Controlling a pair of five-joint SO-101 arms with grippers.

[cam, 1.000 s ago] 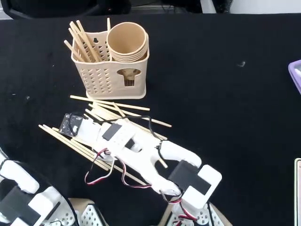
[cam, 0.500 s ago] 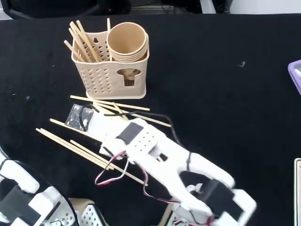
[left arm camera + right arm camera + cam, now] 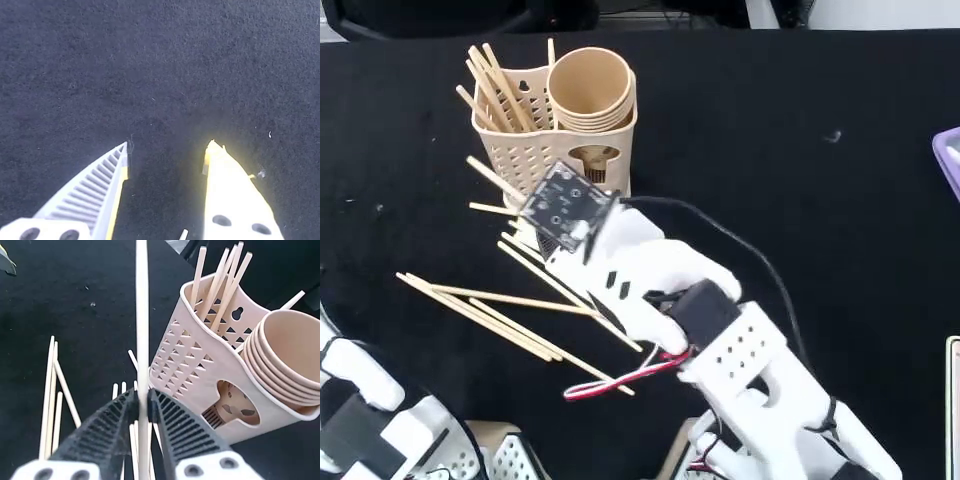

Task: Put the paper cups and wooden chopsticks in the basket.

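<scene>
Well, the right end effector [image 3: 142, 409] is clamped on one chopstick [image 3: 142, 315], held just beside the basket [image 3: 195, 365] that holds the paper cups [image 3: 290, 347]. It ought to carry the stick higher, over the compartment with the other sticks, before releasing. The left end effector [image 3: 167, 150] hangs apart over the worktop [image 3: 150, 60].

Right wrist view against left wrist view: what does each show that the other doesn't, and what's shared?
Right wrist view: the right pincer shut on one chopstick, the basket holding chopsticks and stacked paper cups, loose chopsticks lying beside it. Left wrist view: the left pincer, open, nothing between its fingers. Both: the black table.
</scene>
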